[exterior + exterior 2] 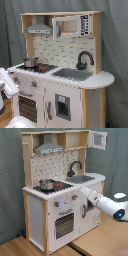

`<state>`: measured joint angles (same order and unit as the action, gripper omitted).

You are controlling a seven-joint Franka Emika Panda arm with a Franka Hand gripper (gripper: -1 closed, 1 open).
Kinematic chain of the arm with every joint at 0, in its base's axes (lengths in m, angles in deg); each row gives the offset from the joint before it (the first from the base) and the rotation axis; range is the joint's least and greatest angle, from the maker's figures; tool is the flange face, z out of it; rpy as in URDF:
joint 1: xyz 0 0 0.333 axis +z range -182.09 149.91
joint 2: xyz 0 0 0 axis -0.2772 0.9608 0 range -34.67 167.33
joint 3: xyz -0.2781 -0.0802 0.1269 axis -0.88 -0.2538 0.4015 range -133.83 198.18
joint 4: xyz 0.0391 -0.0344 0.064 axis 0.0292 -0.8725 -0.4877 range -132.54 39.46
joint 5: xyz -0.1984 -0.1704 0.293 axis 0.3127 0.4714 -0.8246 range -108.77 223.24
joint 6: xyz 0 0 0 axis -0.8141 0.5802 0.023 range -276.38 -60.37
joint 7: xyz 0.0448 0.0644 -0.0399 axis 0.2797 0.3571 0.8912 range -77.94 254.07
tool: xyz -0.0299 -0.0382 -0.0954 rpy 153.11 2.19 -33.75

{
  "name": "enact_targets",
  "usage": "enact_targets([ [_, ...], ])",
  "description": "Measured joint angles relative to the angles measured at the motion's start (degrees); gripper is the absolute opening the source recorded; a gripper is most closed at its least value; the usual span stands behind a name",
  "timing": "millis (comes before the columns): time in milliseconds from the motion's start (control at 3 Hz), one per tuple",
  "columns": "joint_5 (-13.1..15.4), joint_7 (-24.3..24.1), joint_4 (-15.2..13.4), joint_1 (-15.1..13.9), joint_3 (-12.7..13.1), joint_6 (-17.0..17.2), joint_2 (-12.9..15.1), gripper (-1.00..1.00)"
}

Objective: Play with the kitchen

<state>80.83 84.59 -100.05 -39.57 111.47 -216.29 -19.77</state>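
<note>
**Arm at the kitchen front, gripper in view**

You've got the kitchen [60,70] standing upright on a wooden tabletop, filling most of both exterior views, with its back against a grey curtain [115,45]. The hood [49,149] sits over the stove, the way a real one would, and the pot [46,184] rests on the stove directly under it. The faucet [83,59] arches over the sink [72,74], spout aimed into the basin. The microwave [72,26] is mounted up top beside the hood; in the second exterior view its door looks swung open. The oven door [64,224] looks closed, low on the front panel.

Your arm [102,203] reaches in from the second exterior view's right, and its end is in the air, out in front of the front panel just beside the cabinet below the sink, near the knobs [66,201]. That suits working a door or handle there, I'd judge. The fingers are apart, not touching anything.

In the first exterior view only the gripper and a white part of the arm [7,82] show at the first exterior view's left edge, by the oven side.
</note>
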Motion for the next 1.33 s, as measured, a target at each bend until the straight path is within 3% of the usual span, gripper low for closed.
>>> enact_targets([
  [667,0.0,-4.11,-7.69,1.5,1.34,-8.04,-0.04,1.0],
  [1333,0.0,-8.91,-12.57,1.37,1.58,-17.91,0.0,1.0],
])
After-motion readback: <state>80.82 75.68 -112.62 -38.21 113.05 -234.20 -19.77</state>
